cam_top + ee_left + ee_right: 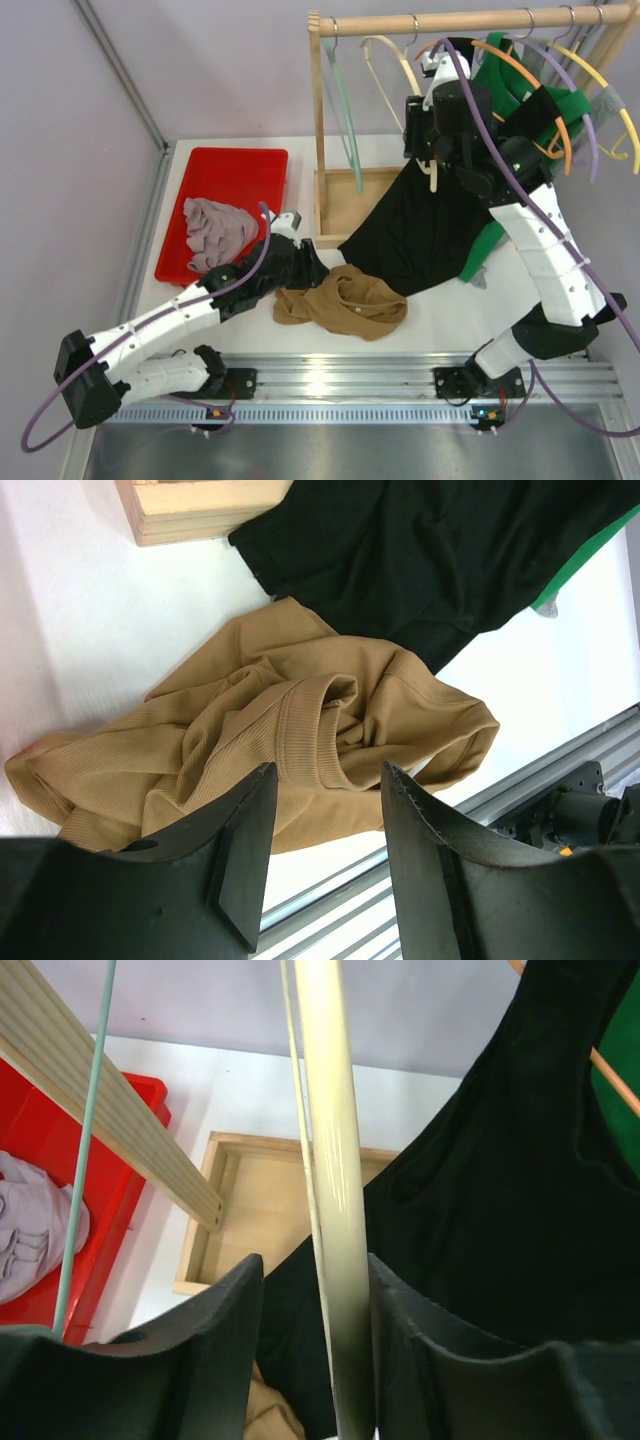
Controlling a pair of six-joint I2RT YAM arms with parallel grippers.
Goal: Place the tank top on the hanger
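below, white table [450,315], tank top [345,305], lilac walls [220,70]

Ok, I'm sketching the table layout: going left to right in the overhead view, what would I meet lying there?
The red tray → the tank top → the black garment.

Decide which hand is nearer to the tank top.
Left. The left hand hovers open over the tank top; the right hand is far off at the rack, straddling the cream hanger.
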